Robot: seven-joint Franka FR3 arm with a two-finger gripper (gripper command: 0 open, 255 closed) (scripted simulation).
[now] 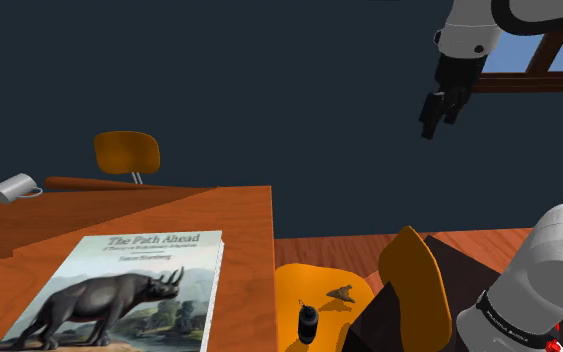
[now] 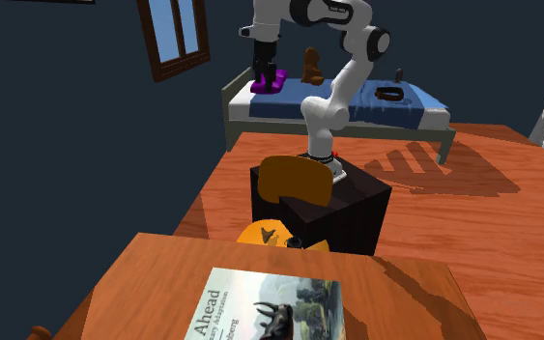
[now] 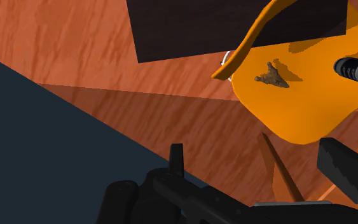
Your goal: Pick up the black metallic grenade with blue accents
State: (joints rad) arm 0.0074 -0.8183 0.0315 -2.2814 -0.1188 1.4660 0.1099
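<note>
Both tool [image 3: 254,147] fingers [image 3: 177,159] apart, w/o load

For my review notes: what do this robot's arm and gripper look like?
The arm is glossy white, built of rounded tubular segments with dark grey joints. A black band with white lettering, too small to read, rings the link near its base. The gripper is all black and blocky, with two flat, squared fingers.

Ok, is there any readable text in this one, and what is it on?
"The Path Ahead": the title on the cover of the book lying on the wooden desk.
Two smaller lines under that title: too small to read.
No other text can be read.
</note>
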